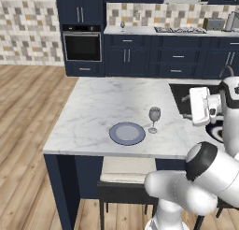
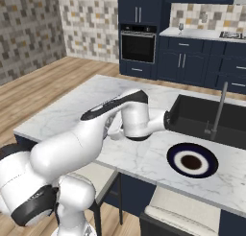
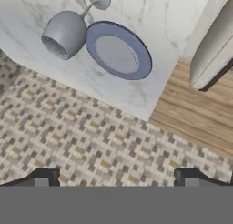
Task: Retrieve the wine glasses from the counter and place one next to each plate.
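One wine glass stands upright on the marble island, just right of the pale blue-grey plate. The hand view shows this same glass and plate side by side. A second wine glass stands far back on the counter against the tile wall, also seen as a small glass in the right base view. The navy-ringed plate lies near the island's front edge by the sink. My gripper is open and holds nothing. Its white hand hovers right of the island glass, well apart from it.
A dark sink with a faucet is set into the island's right half. Cushioned stools stand under the island's front edge. An oven, stovetop and toaster line the back wall.
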Tool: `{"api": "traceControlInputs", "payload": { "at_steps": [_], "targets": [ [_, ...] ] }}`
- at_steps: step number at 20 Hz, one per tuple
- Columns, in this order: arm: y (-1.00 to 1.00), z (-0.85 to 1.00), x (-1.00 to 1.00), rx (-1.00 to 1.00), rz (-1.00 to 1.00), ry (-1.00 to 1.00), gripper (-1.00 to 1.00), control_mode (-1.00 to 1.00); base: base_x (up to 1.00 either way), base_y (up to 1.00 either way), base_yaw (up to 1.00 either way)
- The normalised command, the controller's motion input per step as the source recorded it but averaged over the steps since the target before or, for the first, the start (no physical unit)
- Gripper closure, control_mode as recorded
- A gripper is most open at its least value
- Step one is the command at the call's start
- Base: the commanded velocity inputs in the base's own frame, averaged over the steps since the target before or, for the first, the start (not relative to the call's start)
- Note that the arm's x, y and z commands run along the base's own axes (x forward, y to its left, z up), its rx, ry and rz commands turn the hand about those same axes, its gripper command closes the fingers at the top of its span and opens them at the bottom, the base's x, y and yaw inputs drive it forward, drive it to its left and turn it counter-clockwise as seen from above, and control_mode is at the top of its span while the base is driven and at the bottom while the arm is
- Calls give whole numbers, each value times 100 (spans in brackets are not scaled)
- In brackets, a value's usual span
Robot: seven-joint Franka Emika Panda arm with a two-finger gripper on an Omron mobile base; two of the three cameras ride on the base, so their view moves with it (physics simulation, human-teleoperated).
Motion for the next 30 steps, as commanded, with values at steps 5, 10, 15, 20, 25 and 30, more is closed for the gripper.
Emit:
{"api": "traceControlInputs", "payload": {
  "at_steps": [5,10,15,20,25,30],
  "targets": [
    [27,97,-67,1,18,-9,-100,-100,0,0,0],
    [8,76,-97,0,10,-27,-100,-100,0,0,0],
    [9,34,-80,0,1,-27,-100,100,-20,9,0],
    [0,0,0,0,0,0,-100,100,-60,95,-9],
    [0,0,0,0,0,0,-100,100,-23,100,-17],
    [0,0,0,0,0,0,-100,100,-1,100,-13]
  ]
}}
